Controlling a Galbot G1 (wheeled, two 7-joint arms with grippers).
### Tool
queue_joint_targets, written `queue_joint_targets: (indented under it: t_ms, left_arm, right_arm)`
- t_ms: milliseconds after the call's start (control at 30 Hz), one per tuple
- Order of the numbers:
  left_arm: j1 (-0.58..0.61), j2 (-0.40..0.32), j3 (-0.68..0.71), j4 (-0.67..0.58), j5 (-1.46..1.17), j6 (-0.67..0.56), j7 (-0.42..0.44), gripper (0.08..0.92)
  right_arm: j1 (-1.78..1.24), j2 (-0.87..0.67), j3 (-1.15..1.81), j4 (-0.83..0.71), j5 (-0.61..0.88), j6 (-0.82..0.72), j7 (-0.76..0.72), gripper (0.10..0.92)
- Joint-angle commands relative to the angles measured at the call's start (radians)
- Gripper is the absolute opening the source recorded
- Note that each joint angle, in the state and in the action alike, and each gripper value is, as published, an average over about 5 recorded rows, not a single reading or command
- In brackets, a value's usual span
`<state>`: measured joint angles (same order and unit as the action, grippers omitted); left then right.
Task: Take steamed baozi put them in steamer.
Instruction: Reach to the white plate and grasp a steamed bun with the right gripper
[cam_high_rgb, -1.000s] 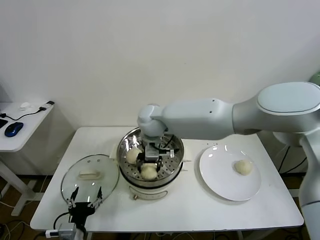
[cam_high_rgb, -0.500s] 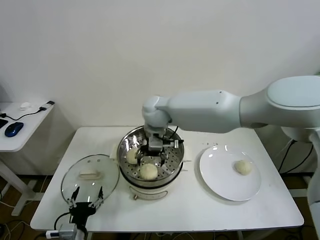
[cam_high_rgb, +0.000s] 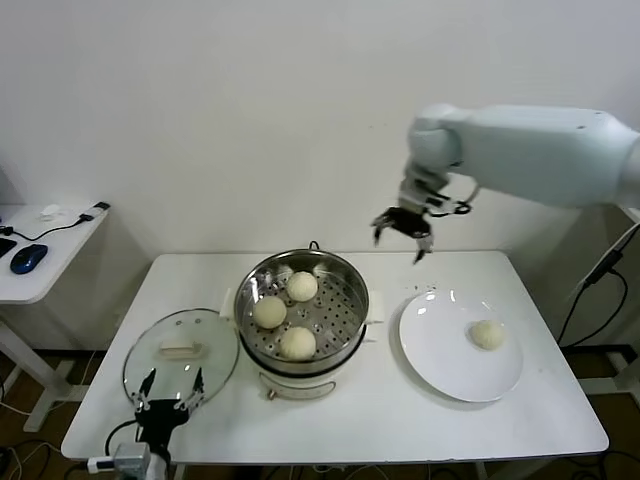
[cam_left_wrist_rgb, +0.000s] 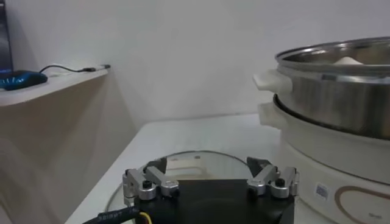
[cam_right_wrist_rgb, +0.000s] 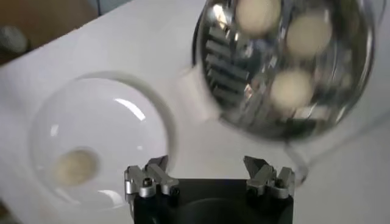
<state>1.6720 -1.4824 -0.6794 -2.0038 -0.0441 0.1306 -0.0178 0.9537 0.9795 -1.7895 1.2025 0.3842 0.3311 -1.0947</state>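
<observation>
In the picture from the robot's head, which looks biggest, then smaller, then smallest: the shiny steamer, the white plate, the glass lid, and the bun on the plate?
1. Steamer
2. White plate and glass lid: they look about the same, so I won't rank them.
3. The bun on the plate, clearly smallest.

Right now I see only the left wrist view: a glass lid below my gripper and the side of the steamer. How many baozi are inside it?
Observer: Three steamed baozi lie on the perforated tray of the steamer.
Operator: Is any bun left outside?
Observer: Yes, one last bun sits on the white plate, on the steamer's right side.
Operator: Where is the right gripper?
Observer: The right gripper is open and empty, in the air between steamer and plate.
Operator: And mine?
Observer: The left gripper is open, at the table's front edge over the glass lid.
</observation>
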Motion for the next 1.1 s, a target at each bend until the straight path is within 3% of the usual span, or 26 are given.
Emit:
queue_joint_targets:
  t_ms: [33, 200, 567, 1100]
  left_arm:
    - [0.002, 0.002, 0.002, 0.000, -0.002, -0.001, -0.001, 0.823]
    - [-0.002, -0.004, -0.004, 0.005, -0.004, 0.002, 0.002, 0.823]
    - [0.002, -0.018, -0.021, 0.018, 0.002, 0.001, 0.005, 0.823]
    - [0.012, -0.028, -0.020, 0.036, 0.016, -0.008, 0.000, 0.823]
  right_arm:
    - [-0.066, -0.350, -0.088, -0.024, 0.040, -0.271, 0.008, 0.823]
    - [-0.240, -0.398, 0.022, -0.034, 0.018, -0.343, 0.040, 0.823]
    - [-0.593, -0.347, 0.316, -0.181, -0.091, -0.380, 0.090, 0.823]
    - [-0.730, -0.233, 0.447, -0.325, -0.141, -0.383, 0.127, 0.823]
